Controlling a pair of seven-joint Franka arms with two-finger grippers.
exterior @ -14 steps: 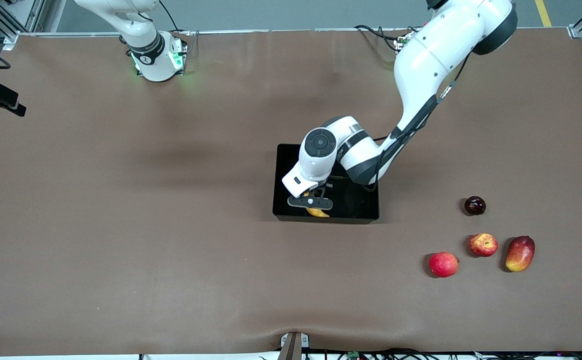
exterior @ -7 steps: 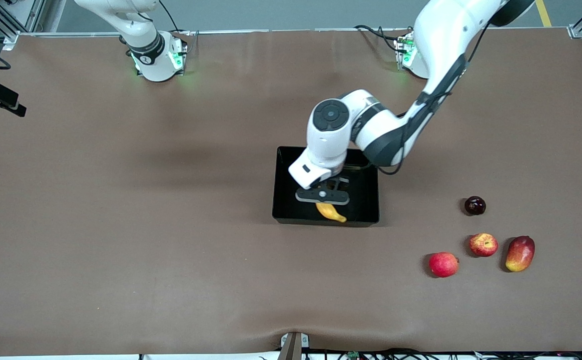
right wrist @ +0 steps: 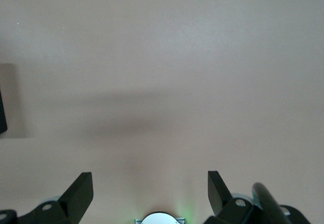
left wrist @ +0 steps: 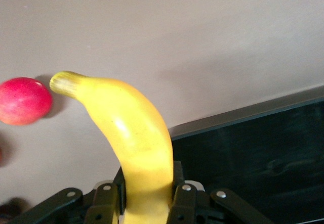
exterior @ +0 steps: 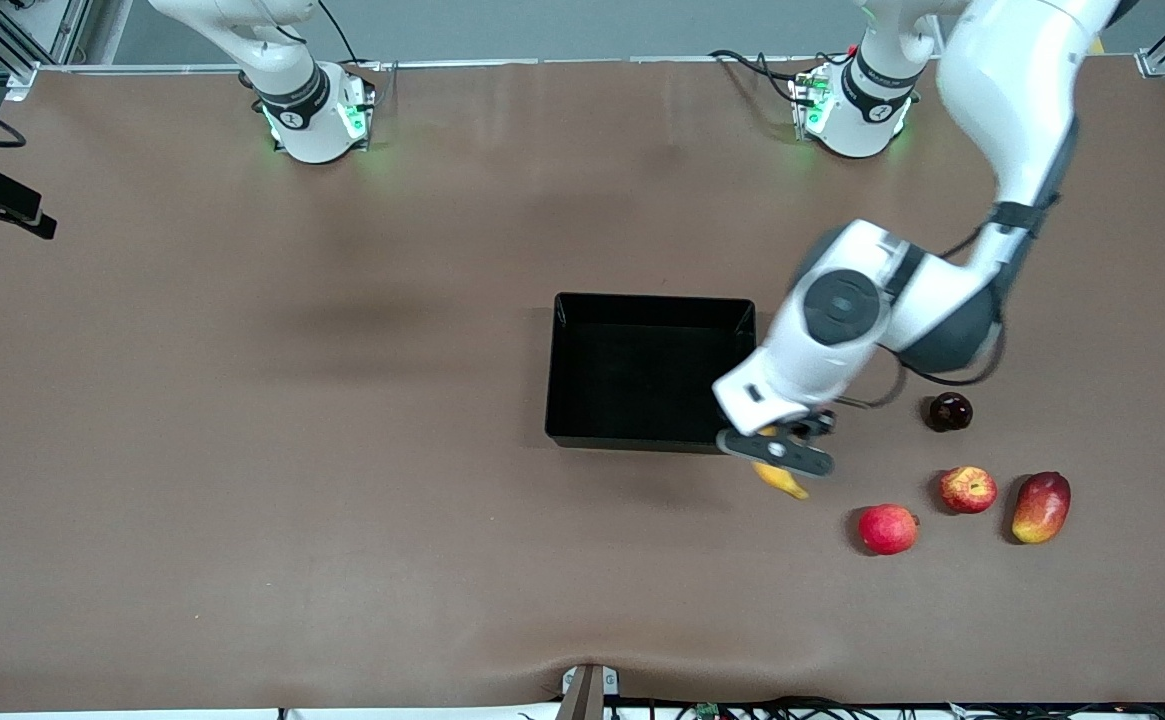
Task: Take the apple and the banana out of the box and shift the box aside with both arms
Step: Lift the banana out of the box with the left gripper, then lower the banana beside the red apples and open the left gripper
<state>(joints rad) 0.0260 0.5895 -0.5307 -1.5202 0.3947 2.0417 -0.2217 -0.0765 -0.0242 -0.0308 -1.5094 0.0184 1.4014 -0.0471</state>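
Banana hangs clamped in the left gripper over the table just beside the black box, near a red apple; the right gripper waits, fingers spread wide.

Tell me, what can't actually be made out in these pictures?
- Long curved yellow banana: in the front view the left gripper covers most of it; in the left wrist view its lower end is cut off.
- Right gripper: partly out of the front view; the right wrist view shows only its fingertips.
- Black rectangular plastic box: the left arm hides one corner in the front view.
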